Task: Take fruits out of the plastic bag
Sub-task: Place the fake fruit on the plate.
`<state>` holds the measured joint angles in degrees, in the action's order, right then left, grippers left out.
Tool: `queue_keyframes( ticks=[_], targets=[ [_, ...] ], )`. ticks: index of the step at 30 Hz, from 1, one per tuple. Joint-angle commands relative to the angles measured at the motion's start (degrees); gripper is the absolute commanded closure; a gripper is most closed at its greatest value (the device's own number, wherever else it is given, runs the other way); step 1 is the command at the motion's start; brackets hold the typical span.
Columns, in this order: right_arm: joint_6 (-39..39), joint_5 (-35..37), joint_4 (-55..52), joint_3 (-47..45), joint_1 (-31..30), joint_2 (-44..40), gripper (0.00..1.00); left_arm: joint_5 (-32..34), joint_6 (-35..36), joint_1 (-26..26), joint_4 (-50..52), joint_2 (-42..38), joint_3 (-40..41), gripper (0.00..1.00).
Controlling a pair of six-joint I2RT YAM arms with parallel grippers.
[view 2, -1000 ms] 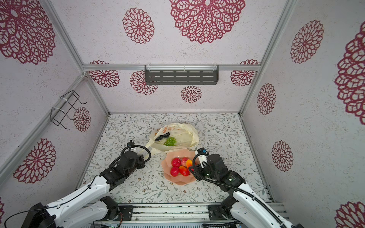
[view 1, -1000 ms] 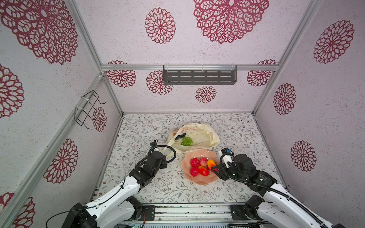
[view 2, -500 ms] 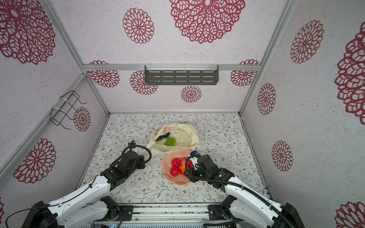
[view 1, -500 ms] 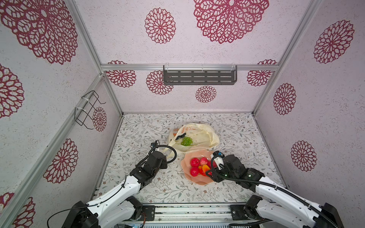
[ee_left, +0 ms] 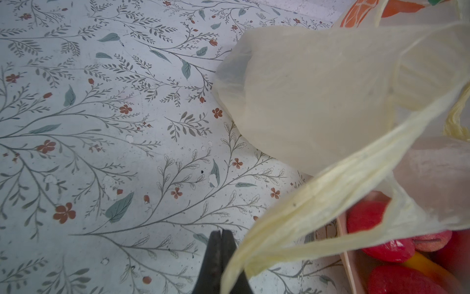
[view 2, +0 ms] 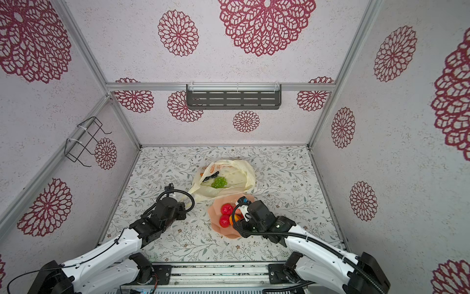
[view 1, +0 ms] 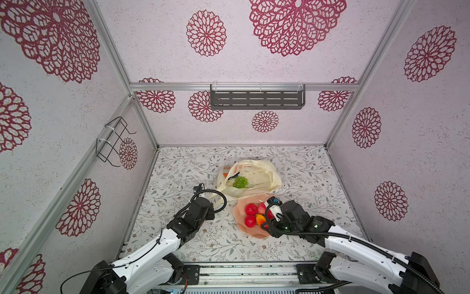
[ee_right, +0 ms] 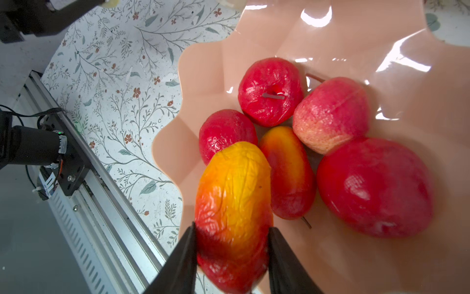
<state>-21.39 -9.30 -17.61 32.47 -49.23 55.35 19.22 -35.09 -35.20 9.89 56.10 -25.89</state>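
Note:
The cream plastic bag (view 1: pixel 259 175) lies open at mid-table, with a green grape bunch (view 1: pixel 240 182) and a dark item (view 1: pixel 235 175) in its mouth. My left gripper (ee_left: pixel 222 231) is shut, and the bag's handle (ee_left: pixel 318 203) runs taut from its jaws. In the right wrist view my right gripper (ee_right: pixel 232 226) is opening around a red-yellow mango (ee_right: pixel 234 193), held just over the near rim of the peach-pink bowl (ee_right: pixel 356 38). Several fruits lie in the bowl: round red ones (ee_right: pixel 270 91), a second mango (ee_right: pixel 287 173) and a pinkish one (ee_right: pixel 330 114).
The bowl (view 1: pixel 239 211) sits right in front of the bag, between my two arms. A metal rail (view 1: pixel 241 272) runs along the table's near edge. A grey shelf (view 1: pixel 256 99) hangs on the back wall and a wire rack (view 1: pixel 112 142) on the left wall.
My right arm has swung left, carrying the mango from the bowl's right side to over its near part. The left arm and the bag have stayed put.

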Motion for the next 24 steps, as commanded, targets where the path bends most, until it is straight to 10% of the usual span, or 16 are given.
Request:
queue_keyframes(
  ticks=[1,10,24],
  targets=[
    [1.1,2.0,1.6,0.0,-1.1,0.7,0.54,1.0,0.5,0.3,-1.8,-1.2,1.0,1.00],
    [1.3,4.0,1.5,1.6,-3.3,3.2,0.37,1.0,0.5,0.4,-1.2,-3.4,2.0,1.00],
    [3.3,10.2,1.6,6.1,-4.9,0.7,0.41,-0.6,0.3,0.6,-0.9,-6.1,2.6,1.00]
  ],
)
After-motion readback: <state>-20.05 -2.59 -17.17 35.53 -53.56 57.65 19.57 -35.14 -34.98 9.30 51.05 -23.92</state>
